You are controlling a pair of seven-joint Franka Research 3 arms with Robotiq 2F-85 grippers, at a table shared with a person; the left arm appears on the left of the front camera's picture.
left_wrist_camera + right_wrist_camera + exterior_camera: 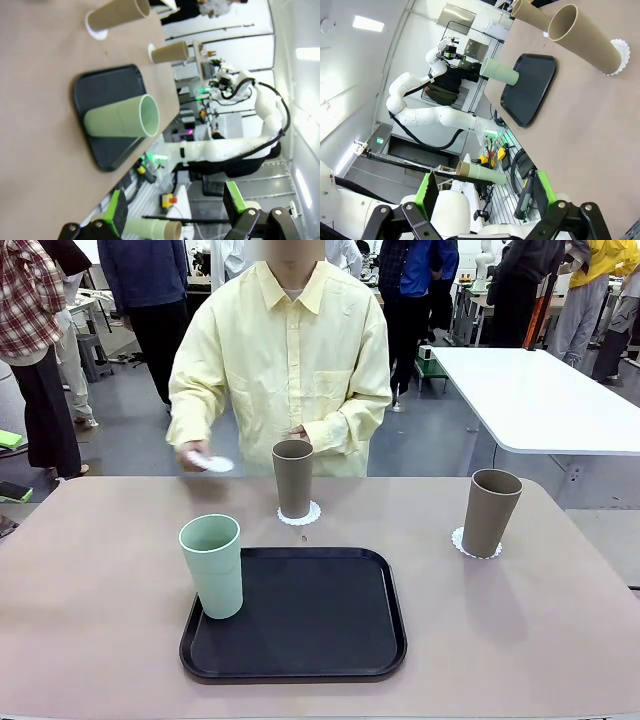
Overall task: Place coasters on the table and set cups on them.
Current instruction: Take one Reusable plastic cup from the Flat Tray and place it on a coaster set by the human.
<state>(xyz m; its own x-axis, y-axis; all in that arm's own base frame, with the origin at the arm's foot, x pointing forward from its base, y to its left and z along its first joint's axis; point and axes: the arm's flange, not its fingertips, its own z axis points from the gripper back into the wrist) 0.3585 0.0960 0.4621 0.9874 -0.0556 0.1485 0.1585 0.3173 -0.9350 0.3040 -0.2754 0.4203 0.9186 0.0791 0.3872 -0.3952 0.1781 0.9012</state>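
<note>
Across our beige tabletop (560, 640) two taupe tumblers (292, 478) stand on lacy white coasters (462, 542), the mint-green tumbler (212, 565) sits at the black tray's (300, 610) edge, a person's hand (195, 458) holds the last coaster (218, 464), and, with left gripper (173, 197) and right gripper (485, 181) gaping empty, we fear a hasty grasp tipping that tall tumbler.

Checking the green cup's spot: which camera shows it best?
Front view: the mint green cup stands upright on the black tray's left side. Left wrist view shows it sideways; right wrist view, small and distant.

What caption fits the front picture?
Two brown cups stand on coasters, the green cup is on the tray, and a hand holds a third coaster.
</note>
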